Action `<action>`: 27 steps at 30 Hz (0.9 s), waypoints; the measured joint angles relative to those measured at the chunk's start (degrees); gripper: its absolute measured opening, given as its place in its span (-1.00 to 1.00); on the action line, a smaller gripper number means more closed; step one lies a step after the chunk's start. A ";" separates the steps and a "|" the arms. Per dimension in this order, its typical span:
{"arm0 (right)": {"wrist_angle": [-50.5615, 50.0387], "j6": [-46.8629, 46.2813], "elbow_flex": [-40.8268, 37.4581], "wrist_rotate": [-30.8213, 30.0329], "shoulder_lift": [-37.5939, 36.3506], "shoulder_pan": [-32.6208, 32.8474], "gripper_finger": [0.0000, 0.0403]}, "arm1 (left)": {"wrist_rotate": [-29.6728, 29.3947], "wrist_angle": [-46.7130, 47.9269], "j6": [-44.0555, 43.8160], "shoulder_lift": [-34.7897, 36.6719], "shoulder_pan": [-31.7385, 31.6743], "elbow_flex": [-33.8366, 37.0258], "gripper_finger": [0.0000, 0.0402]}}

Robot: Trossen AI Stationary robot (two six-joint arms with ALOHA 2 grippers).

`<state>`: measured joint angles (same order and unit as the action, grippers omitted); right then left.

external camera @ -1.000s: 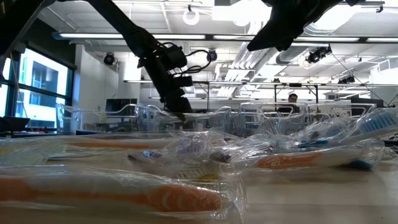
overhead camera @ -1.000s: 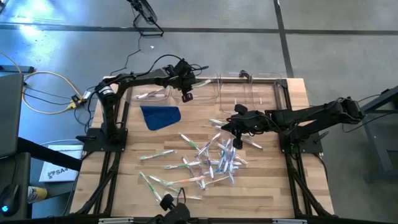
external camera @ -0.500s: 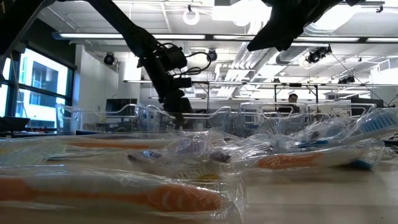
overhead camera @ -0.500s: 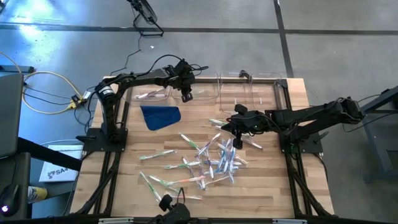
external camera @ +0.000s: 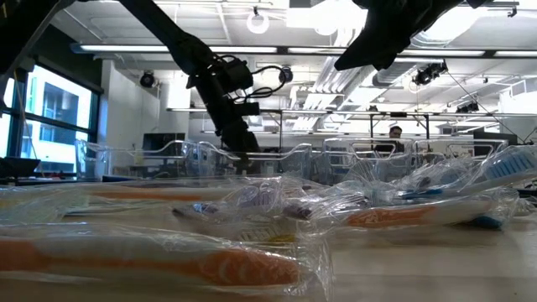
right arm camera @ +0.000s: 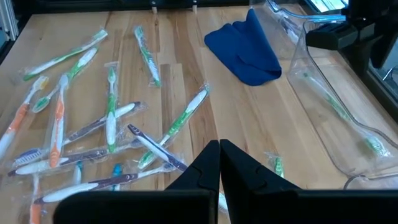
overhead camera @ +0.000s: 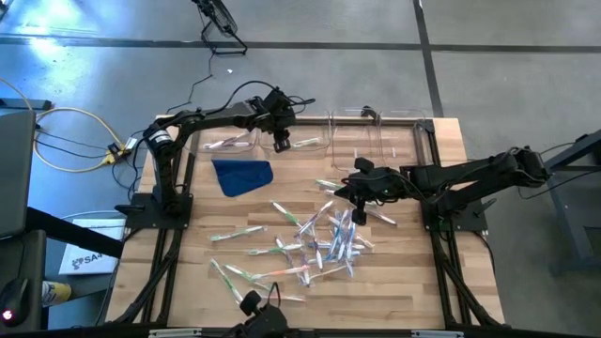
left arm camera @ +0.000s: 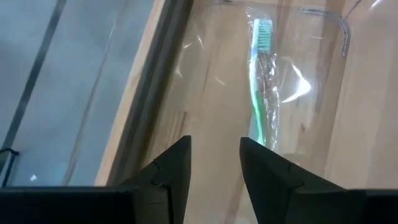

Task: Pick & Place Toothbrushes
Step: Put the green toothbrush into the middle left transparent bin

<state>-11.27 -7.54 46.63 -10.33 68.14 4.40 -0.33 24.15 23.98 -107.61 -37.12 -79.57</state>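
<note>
- The toothbrushes (overhead camera: 319,239) lie heaped mid-desk in crinkly clear wrappers; they look light, stiff and slippery, best pinched mid-handle.
- A clear bin (right arm camera: 348,140) holds a green toothbrush (left arm camera: 258,93).
- The left tool (left arm camera: 214,165) hovers spread above it, empty.
- The right tool (right arm camera: 219,155) is pressed together over the heap.

Setting: robotics lab or industrial workshop. My wooden bench (overhead camera: 394,272) stands on grey concrete floor (overhead camera: 507,84), centre of the high view. Yellow cable (overhead camera: 66,141) coiled at left. In the low view: ceiling strip lights (external camera: 252,21) across the top, large windows (external camera: 50,117) at left, a person (external camera: 394,132) at right.
</note>
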 joint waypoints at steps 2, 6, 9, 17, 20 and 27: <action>-0.03 -0.36 0.00 0.00 0.00 0.00 -0.98 | 0.49 0.45 -0.15 0.00 0.09 -0.33 -0.34; -0.09 -0.38 0.00 0.00 0.00 0.00 -0.98 | 1.34 -0.04 4.27 0.06 0.48 -0.35 -0.34; -0.11 -1.78 0.00 0.00 0.00 0.00 -0.98 | 1.44 -1.14 6.77 0.22 1.16 -0.35 -0.34; -0.22 -2.95 0.00 -0.19 0.00 -0.03 -0.98 | 1.07 -12.80 9.67 3.19 3.17 3.94 -0.34; -0.17 -2.96 0.02 -0.29 0.02 -0.07 -0.98 | 0.84 -15.52 10.40 6.71 3.39 7.74 -0.34; -0.04 -2.94 0.02 -1.45 0.02 -0.07 -0.98 | 0.76 -21.03 10.72 17.05 3.85 19.64 -0.34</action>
<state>-11.31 -10.48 46.65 -11.78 68.16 4.34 0.43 3.12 34.70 -90.57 -33.27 -59.93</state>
